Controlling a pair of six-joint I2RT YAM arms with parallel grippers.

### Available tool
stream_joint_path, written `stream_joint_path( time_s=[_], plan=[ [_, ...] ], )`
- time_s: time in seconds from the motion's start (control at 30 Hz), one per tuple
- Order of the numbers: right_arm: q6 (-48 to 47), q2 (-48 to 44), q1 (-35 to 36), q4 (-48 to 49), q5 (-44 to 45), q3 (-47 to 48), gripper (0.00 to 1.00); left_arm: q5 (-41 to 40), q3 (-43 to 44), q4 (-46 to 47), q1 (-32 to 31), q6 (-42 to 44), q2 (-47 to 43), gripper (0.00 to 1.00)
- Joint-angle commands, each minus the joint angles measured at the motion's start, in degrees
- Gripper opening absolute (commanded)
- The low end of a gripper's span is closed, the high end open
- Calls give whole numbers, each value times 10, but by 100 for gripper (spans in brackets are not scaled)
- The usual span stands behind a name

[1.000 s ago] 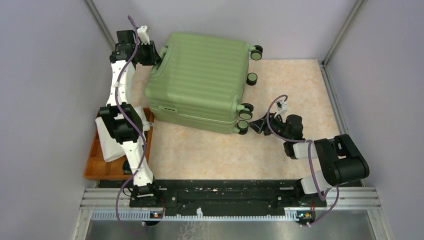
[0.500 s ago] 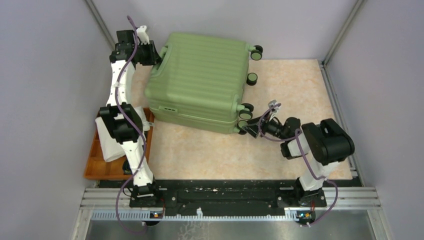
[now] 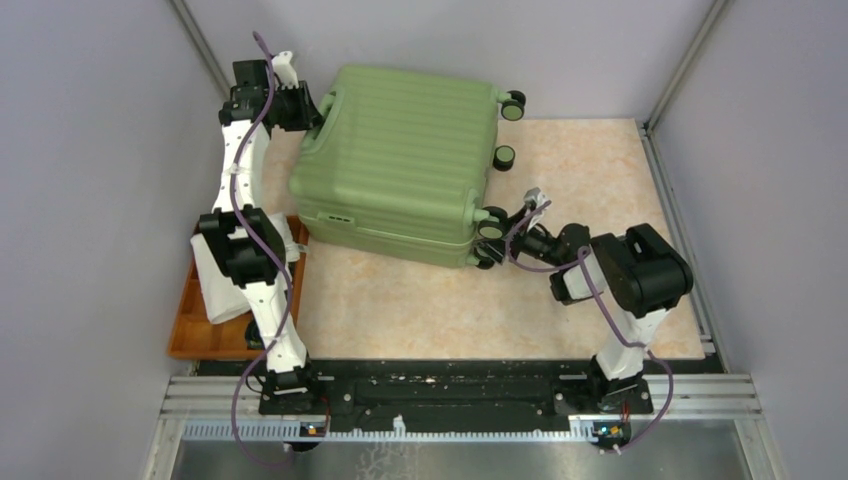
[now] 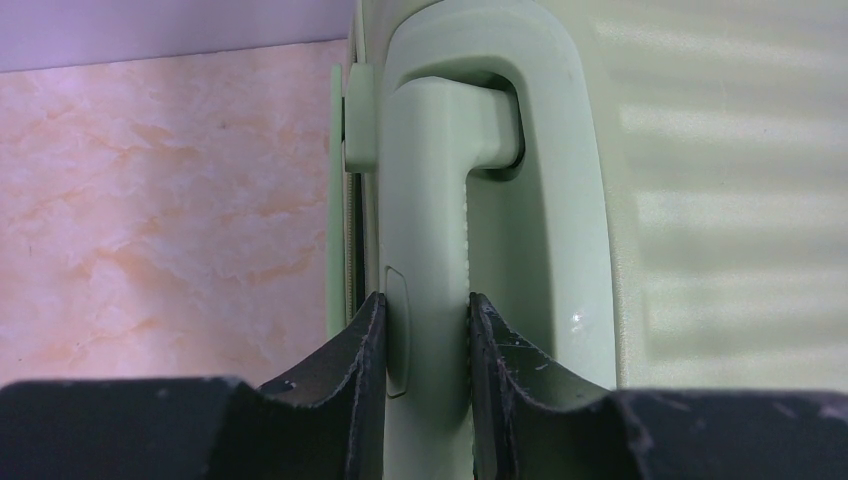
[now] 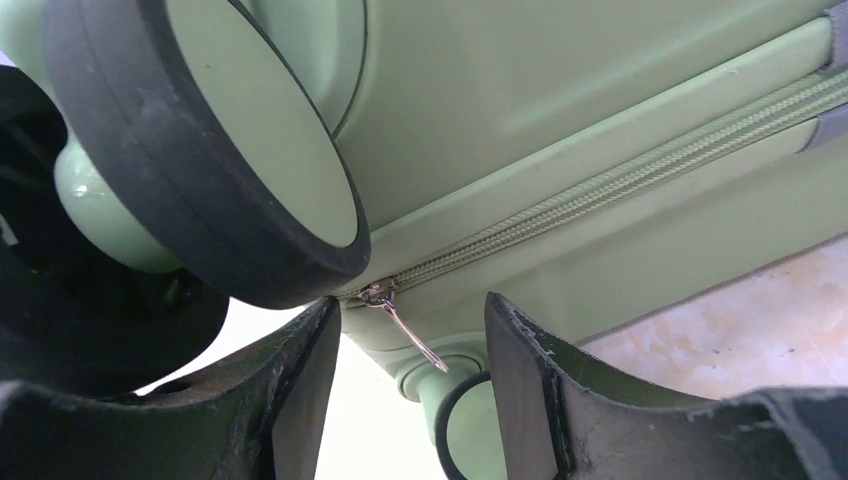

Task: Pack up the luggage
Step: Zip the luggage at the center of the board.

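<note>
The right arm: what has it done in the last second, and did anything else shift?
The right arm folded in toward the luggage, bringing the right gripper leftward to a corner wheel. Its open fingers now straddle the zipper pull without gripping it. The left gripper stays clamped on the green handle, and the luggage has not moved.

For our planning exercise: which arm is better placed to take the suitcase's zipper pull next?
Right, likely: the right gripper, open, flanks the zipper pull at the wheel corner of the luggage, while the left gripper is shut on the handle at the opposite end.
</note>
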Motion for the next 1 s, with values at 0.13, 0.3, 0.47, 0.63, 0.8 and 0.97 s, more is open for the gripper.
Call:
stream_joint_path(
  time_s=[0.13,0.3,0.47,0.63,0.8,0.97],
  plan=[
    [-26,23,22,77,-17,11,53,88,44,65,-27,-35,-46,0],
    [-30,32,27,96,-1,-15,51,87,48,62,-28,-32,-47,0],
    [-25,31,27,114,21,-15,30,83,48,59,-27,-28,-47,0],
    [-17,21,27,126,36,-16,10,82,47,56,-28,-26,-49,0],
    [-2,9,28,127,36,-20,0,80,48,55,-28,-25,-50,0],
    [4,-15,45,126,53,-50,0,79,47,53,-28,-22,-53,0]
  ],
)
